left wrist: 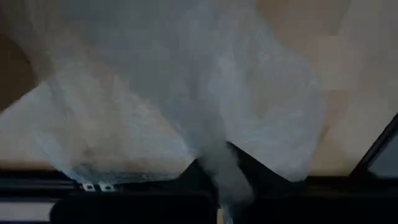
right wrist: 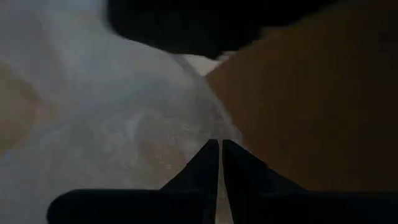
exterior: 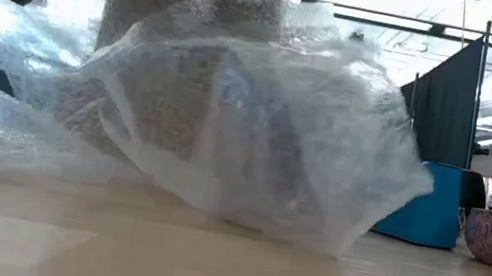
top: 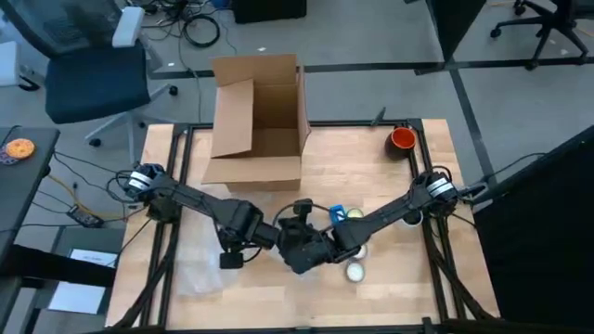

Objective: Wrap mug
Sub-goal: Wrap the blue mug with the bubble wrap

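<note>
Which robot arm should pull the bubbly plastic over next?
Probably the left. The left gripper is shut on a pinch of the bubble wrap, which hangs lifted off the table. The right gripper also looks shut, with the wrap beside it.

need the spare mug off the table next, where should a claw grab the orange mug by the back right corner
Take the round orange ceramic mug by its rim from straight above: it stands upright, mouth open, alone beside the open brown cardboard box. The handle isn't visible.
</note>
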Action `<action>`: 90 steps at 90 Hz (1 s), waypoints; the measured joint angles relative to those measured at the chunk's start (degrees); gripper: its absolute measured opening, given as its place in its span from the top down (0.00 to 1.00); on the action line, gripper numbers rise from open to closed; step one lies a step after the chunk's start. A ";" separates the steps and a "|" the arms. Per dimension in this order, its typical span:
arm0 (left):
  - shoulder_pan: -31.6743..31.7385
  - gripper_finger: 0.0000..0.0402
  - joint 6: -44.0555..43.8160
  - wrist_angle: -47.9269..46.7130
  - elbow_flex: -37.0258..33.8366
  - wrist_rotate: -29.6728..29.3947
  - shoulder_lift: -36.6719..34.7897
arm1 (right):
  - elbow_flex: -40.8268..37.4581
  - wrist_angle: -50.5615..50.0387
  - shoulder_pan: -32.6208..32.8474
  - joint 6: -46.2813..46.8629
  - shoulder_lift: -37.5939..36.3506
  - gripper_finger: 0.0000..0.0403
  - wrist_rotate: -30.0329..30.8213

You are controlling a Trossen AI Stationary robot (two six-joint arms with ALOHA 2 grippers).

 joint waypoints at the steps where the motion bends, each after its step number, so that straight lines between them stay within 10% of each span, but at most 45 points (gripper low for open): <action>1: -0.06 1.00 0.10 0.06 0.00 0.07 0.00 | 0.00 -0.07 0.00 0.20 0.00 1.00 0.30; 24: -3.15 1.00 1.54 3.43 0.02 -2.62 0.02 | 0.00 -7.54 -0.15 11.69 -0.24 1.00 3.07; 52: -7.79 1.00 1.24 3.57 4.78 -3.79 -0.13 | 0.00 5.98 5.18 -3.03 -1.55 1.00 -13.33; 90: -7.65 1.00 1.81 -0.14 16.56 -3.89 -0.26 | 0.00 12.84 3.61 -11.27 -1.62 1.00 0.62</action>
